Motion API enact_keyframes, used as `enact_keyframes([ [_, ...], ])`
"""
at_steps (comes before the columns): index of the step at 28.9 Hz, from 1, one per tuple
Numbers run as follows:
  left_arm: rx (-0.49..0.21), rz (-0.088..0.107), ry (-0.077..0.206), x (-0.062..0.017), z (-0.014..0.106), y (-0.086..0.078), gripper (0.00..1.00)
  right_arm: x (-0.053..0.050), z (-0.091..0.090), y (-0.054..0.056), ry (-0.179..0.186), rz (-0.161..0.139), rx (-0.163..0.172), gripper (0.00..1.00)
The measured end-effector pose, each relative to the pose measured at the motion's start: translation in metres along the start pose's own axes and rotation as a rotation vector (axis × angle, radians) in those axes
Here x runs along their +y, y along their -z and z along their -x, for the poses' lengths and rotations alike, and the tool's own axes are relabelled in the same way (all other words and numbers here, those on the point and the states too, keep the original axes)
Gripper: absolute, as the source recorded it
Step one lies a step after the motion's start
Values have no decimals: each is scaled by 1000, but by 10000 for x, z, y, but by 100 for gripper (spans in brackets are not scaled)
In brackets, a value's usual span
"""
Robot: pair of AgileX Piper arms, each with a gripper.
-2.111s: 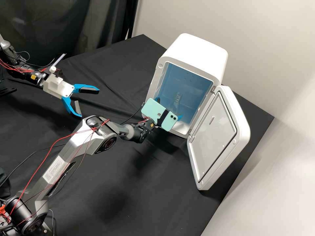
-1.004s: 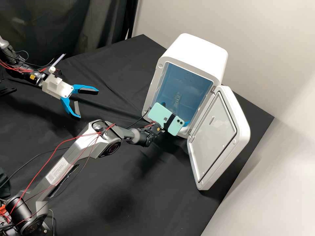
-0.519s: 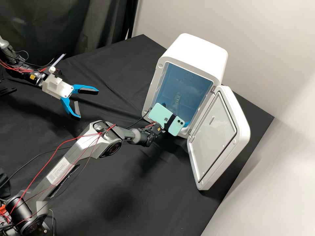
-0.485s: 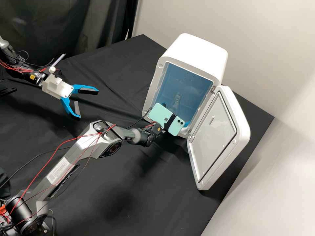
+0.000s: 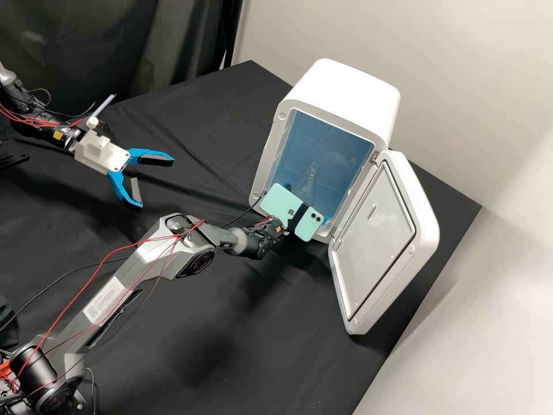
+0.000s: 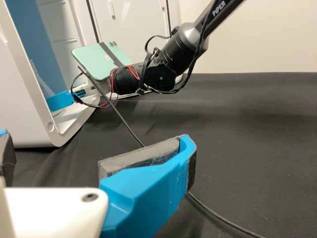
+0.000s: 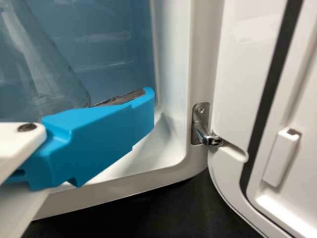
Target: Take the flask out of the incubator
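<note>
Bench (image 5: 242, 323), black cloth, carries everything. Incubator (image 5: 345, 92), white with a blue inside, stands upright at the far right of the bench. Its door (image 5: 380, 242) hangs wide open on the right side, inner face showing.

Right arm (image 5: 173, 253) runs from the near left corner to the incubator's mouth, red wires strung along it. Left arm (image 5: 34, 124) sits well apart at the far left, above the cloth.

Phone (image 5: 291, 210), mint green, is strapped across the right wrist, just in front of the opening.

Flask (image 5: 311, 174), clear glass, stands upright on the incubator floor, neck showing above the phone.

Left gripper (image 5: 155, 181): jaws wide apart, holding nothing. Right gripper (image 7: 106, 111) is inside the chamber, low, close against the flask's base near the hinge-side wall; cannot tell whether its jaws are apart or closed on the glass.

Hinge (image 7: 203, 131), small metal, joins door to body at the bottom corner.
</note>
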Motion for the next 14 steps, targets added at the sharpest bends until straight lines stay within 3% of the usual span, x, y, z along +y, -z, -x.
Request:
enact_keyframes([
  [14,0,-1,-8,27,12,-4,100,-2,0,1,2,-2,1,0],
])
